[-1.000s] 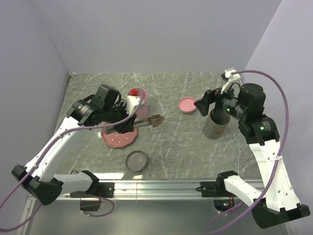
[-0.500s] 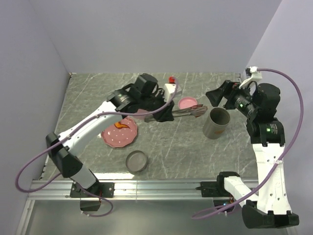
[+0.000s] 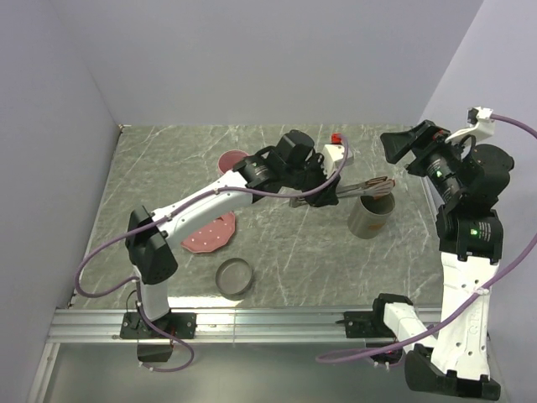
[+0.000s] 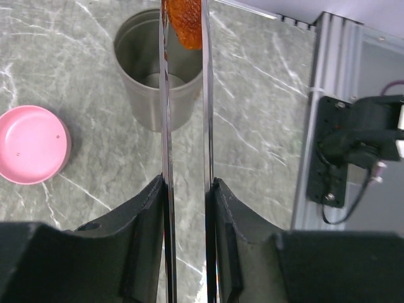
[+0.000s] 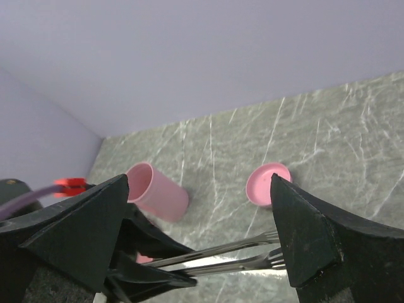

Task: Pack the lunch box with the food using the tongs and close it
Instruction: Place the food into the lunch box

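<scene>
My left gripper (image 3: 321, 198) (image 4: 186, 183) is shut on the silvery tongs (image 3: 362, 187) (image 4: 165, 120) (image 5: 243, 242), both pads pressing the two arms together. Pinched between the tong tips, a curved orange-red strip of food (image 4: 187, 24) hangs over the open mouth of the grey cylindrical lunch box (image 3: 370, 216) (image 4: 155, 76). My right gripper (image 3: 409, 138) (image 5: 199, 183) is open and empty, raised above and to the right of the box.
A pink dotted plate (image 3: 210, 234) lies at the left, with a grey ring-shaped lid (image 3: 234, 275) in front of it. A pink cup (image 3: 229, 159) (image 5: 155, 190) lies at the back left. A small pink lid (image 4: 30, 153) (image 5: 267, 184) sits beside the box.
My left arm has swung right from the plate, carrying the tongs and strip over the grey box. My right arm has lifted up and back to the right, still open.
</scene>
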Tool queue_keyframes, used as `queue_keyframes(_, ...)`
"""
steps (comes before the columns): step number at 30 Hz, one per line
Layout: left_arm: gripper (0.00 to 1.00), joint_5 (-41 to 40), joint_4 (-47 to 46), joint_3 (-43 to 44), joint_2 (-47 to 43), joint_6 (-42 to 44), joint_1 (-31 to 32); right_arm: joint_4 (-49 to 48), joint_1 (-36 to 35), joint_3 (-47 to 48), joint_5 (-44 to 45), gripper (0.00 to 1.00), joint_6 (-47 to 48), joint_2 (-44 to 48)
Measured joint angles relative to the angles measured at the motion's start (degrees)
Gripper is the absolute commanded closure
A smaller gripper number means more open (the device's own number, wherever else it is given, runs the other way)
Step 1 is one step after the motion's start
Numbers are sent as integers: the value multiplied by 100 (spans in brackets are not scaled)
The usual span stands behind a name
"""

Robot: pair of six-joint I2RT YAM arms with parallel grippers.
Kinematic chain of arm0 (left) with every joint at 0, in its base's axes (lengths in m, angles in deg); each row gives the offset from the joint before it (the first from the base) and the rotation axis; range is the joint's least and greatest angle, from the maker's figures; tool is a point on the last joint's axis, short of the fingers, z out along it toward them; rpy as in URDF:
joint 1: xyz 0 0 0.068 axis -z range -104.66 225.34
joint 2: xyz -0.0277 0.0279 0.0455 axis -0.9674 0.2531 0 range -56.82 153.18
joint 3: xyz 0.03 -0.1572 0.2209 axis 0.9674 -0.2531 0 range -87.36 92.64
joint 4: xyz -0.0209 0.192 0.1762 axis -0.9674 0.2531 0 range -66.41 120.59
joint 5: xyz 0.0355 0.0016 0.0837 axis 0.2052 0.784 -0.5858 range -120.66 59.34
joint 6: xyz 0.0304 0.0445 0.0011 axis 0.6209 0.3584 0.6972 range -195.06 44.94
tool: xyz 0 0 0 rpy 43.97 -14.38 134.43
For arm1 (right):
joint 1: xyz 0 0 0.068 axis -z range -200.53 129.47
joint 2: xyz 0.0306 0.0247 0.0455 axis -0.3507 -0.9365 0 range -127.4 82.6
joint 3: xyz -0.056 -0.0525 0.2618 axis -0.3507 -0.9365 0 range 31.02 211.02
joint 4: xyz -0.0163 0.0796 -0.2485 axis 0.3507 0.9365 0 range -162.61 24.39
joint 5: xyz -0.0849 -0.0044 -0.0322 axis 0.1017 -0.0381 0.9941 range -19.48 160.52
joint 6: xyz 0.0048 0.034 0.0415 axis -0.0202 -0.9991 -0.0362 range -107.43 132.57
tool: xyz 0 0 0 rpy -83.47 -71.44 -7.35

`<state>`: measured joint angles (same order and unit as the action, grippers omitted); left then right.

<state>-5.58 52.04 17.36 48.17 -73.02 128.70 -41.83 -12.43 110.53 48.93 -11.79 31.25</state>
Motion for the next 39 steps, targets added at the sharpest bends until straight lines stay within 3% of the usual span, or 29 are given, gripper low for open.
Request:
queue_keyframes(12, 75, -262, -424, 42, 553, 7, 4, -122, 160, 94, -103, 0, -236, -103)
queue_keyframes(16, 64, -271, -457, 42, 671, 9, 11, -120, 170, 96, -162, 0, -225, -166)
queue_keyframes(28, 46, -295, -332, 251, 824, 7, 15, -120, 170, 96, -260, 0, -216, -245)
queue_keyframes(39, 46, -411, 85, 417, 483, 87, 13, -111, 170, 216, -361, 0, -138, -332)
